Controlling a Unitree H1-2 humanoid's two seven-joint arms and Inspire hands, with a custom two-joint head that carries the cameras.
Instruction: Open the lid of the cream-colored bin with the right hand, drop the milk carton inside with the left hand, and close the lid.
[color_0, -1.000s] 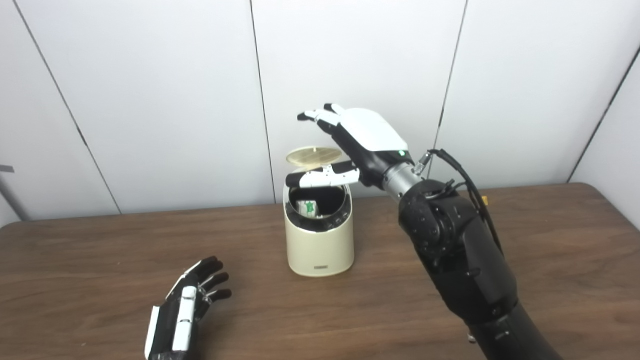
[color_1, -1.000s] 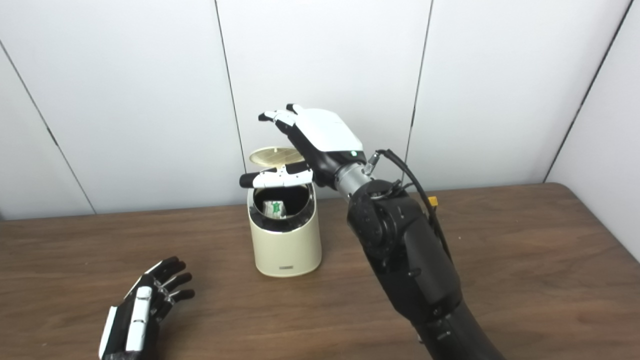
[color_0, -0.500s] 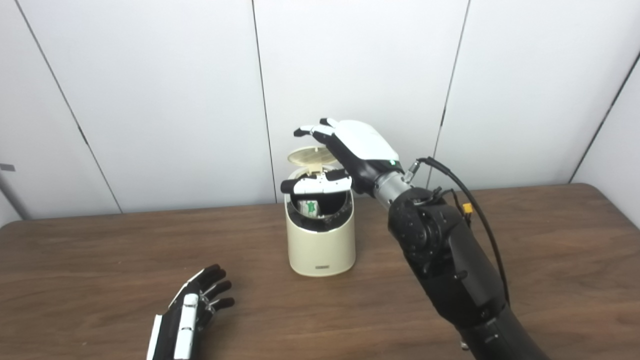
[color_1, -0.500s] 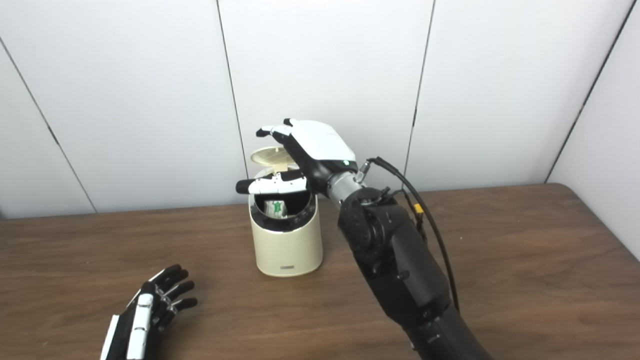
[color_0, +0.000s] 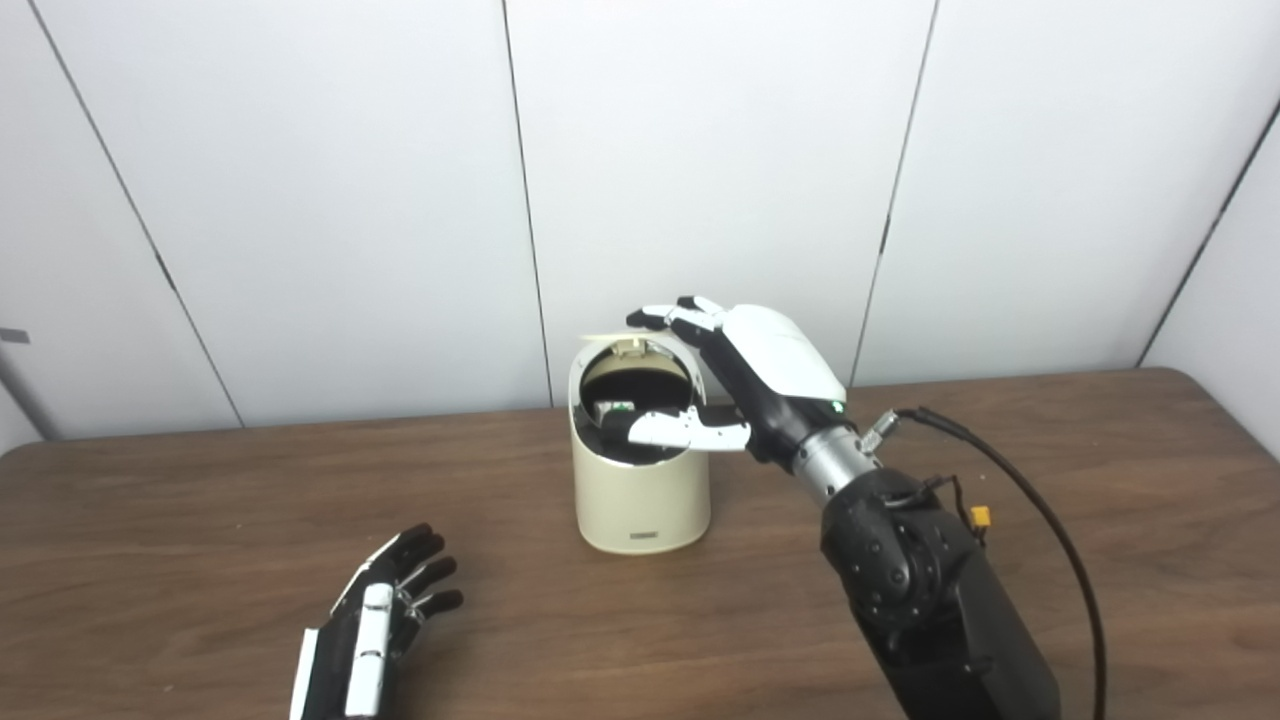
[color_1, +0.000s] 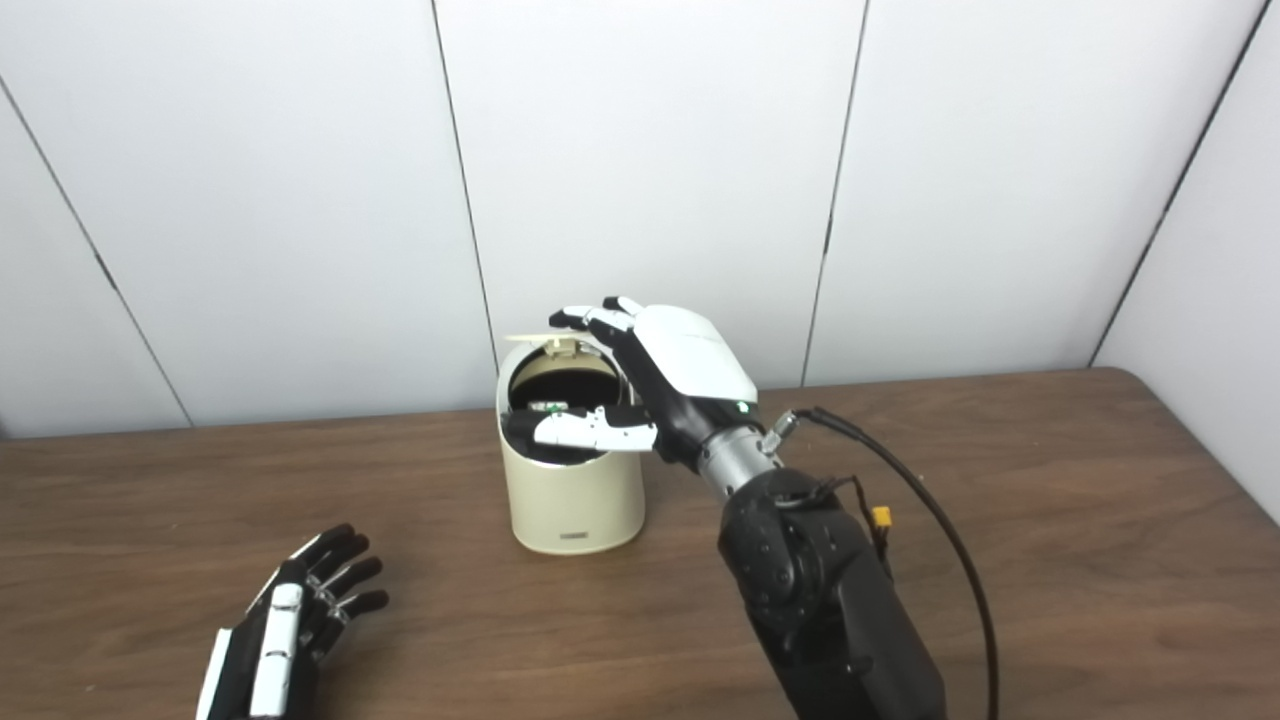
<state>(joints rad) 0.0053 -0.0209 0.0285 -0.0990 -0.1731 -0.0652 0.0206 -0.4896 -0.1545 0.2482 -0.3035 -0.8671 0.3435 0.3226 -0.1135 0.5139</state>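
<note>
The cream-colored bin (color_0: 640, 495) stands on the table's middle, near the wall. Its round lid (color_0: 640, 368) is tilted down over the opening, still partly raised. A small strip of the white-and-green milk carton (color_0: 612, 408) shows inside; the rest is hidden. My right hand (color_0: 770, 375) is over the bin, open, with its fingers on the lid's top edge. Its thumb reaches across the front of the opening. My left hand (color_0: 375, 635) is held open above the table at the front left, holding nothing.
The brown wooden table (color_0: 1100, 470) runs out to the right and left of the bin. White wall panels stand close behind the bin. A black cable (color_0: 1030, 500) loops off my right forearm above the table.
My right hand has come down and slightly right, and the lid has swung down with it, from nearly upright to half lowered. The left hand has stayed above the table.
</note>
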